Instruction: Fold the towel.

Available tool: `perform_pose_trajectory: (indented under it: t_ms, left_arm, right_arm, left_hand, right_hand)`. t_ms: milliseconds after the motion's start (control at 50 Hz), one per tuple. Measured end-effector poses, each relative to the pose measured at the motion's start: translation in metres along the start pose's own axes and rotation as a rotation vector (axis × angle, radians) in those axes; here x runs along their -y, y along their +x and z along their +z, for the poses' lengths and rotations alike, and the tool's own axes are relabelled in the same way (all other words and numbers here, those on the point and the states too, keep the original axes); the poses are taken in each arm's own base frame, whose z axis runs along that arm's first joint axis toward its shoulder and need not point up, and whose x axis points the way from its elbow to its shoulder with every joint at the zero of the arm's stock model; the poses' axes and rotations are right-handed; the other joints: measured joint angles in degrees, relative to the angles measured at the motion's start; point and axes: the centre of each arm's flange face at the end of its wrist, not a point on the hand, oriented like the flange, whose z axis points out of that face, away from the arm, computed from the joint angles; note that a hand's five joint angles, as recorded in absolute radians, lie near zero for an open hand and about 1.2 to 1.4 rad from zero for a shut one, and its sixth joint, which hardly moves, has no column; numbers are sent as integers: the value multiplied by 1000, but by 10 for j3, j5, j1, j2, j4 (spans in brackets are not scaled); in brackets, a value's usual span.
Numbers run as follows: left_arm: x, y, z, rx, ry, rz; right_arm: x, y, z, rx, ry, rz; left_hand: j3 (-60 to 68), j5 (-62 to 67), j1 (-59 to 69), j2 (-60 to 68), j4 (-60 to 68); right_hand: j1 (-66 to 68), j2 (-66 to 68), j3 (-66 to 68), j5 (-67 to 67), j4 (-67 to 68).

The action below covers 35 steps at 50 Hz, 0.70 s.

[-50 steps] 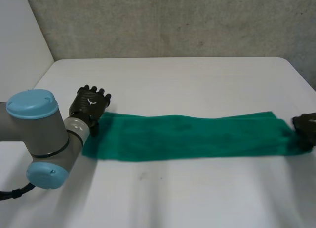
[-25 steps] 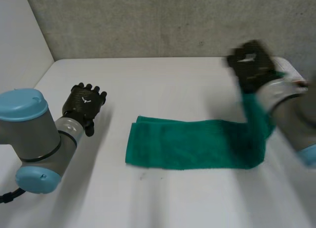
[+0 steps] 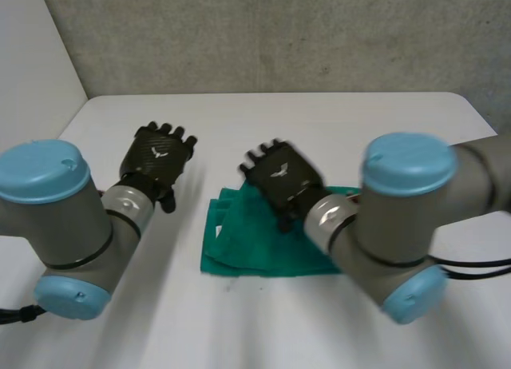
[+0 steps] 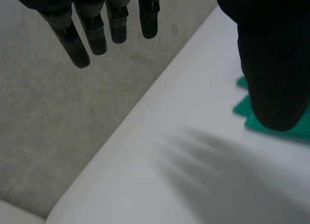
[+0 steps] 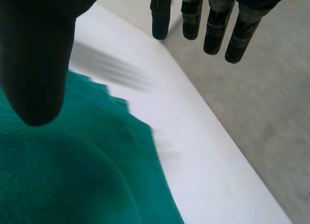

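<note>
The green towel [image 3: 255, 237] lies folded over itself in the middle of the table, its left end rumpled in loose layers. My right hand [image 3: 283, 177] hovers above the towel's top layer with straight fingers and nothing in it; in the right wrist view the towel [image 5: 72, 170] spreads under the palm and the fingers [image 5: 213, 25] reach past its edge. My left hand [image 3: 160, 157] is open and raised above bare table, just left of the towel. In the left wrist view a corner of the towel [image 4: 286, 129] peeks out beside the thumb.
The white table [image 3: 263, 321] has bare room in front of the towel and behind it. A grey wall [image 3: 279, 33] rises past the table's far edge. My right arm [image 3: 399, 225] covers the towel's right part.
My right hand carried the towel's right end over to the left, laid it on the left half and let go. The left hand shifted slightly toward the back.
</note>
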Motion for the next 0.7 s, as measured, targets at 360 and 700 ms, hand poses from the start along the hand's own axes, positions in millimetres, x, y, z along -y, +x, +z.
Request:
perform_pose_trajectory:
  t_ms: [360,700]
  left_arm:
    - [31,76,7,-255,88,-289]
    - [-35,78,-13,-176,-252,-244]
  right_arm:
    - [-98,64,-65,-200,-305,279]
    - [-114,75,-68,-286,-330,195]
  left_hand:
    - [0,0,1,0,0]
    - [0,0,1,0,0]
  right_hand:
    - [35,45,50,40,42]
    - [415,547,555,517,551]
